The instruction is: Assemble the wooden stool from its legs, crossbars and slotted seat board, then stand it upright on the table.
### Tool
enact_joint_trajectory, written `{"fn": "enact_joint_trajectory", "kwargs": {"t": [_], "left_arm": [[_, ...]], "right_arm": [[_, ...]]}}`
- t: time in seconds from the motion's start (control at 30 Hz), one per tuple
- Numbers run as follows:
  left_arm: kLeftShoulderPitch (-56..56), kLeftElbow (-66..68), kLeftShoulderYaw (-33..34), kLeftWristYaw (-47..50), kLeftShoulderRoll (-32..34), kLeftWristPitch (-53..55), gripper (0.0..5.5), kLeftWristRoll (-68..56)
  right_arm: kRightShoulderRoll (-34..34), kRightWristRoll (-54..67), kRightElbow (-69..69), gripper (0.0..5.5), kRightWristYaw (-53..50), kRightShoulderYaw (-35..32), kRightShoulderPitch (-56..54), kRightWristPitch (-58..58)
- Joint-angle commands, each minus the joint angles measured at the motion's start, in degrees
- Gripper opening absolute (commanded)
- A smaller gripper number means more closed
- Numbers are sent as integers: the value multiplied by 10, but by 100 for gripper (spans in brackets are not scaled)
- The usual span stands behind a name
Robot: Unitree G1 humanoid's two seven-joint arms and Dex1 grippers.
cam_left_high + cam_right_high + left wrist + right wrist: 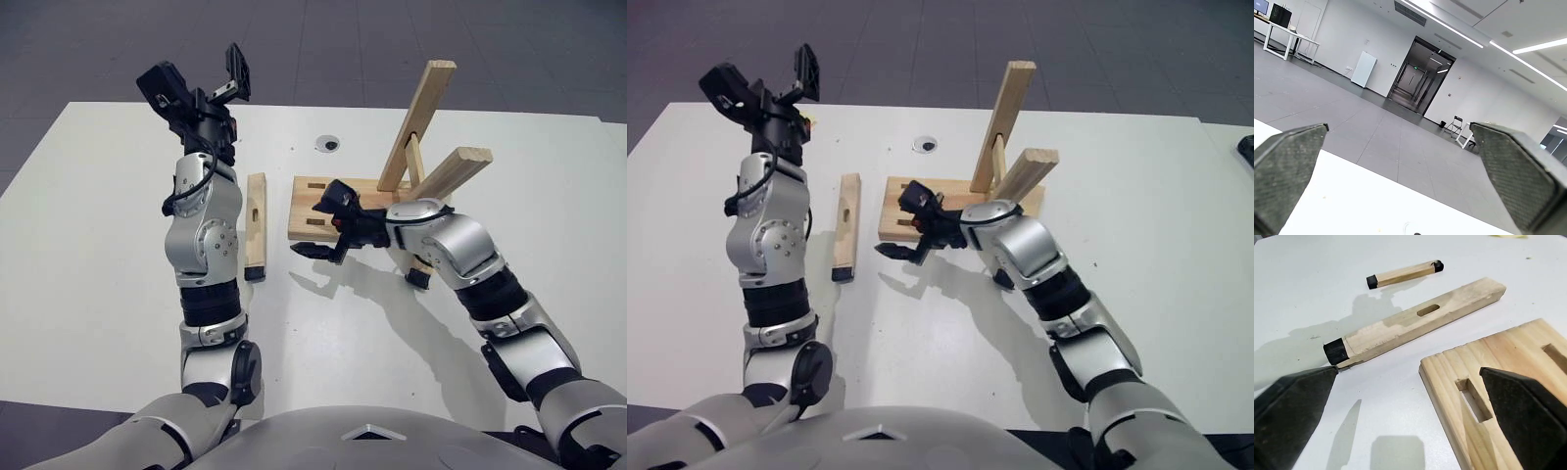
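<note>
Wooden seat board [304, 204] near right gripper [320, 254], fingers apart | loose leg [256, 240] to its left | left gripper [201, 83] raised, fingers apart

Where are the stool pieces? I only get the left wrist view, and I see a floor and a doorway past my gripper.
Observer: A loose leg lies flat on the table, in front of the robot.
Operator: Is the seat there too?
Observer: Yes. The seat board lies flat just right of that leg, with two legs sticking up, tilted, from its far right part.
Operator: What's my other gripper doing?
Observer: The right gripper hangs open by the board's near left corner, holding nothing.
</note>
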Motion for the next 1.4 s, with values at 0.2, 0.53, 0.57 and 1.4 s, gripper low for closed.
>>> {"fn": "enact_joint_trajectory", "kwargs": {"t": [0.2, 0.53, 0.57, 1.4], "left_arm": [[7, 4, -12, -2, 2, 8, 540, 23], [5, 10, -11, 0, 0, 4, 540, 28], [4, 11, -10, 0, 0, 3, 540, 28], [28, -10, -7, 14, -5, 13, 540, 43]], "right_arm": [[39, -23, 48, 538, -4, -2, -24, 49], [94, -46, 151, 538, -9, -3, -86, 114], [98, -50, 161, 538, -6, 1, -94, 115], [-303, -341, 6, 538, 394, 178, -87, -425]]}}
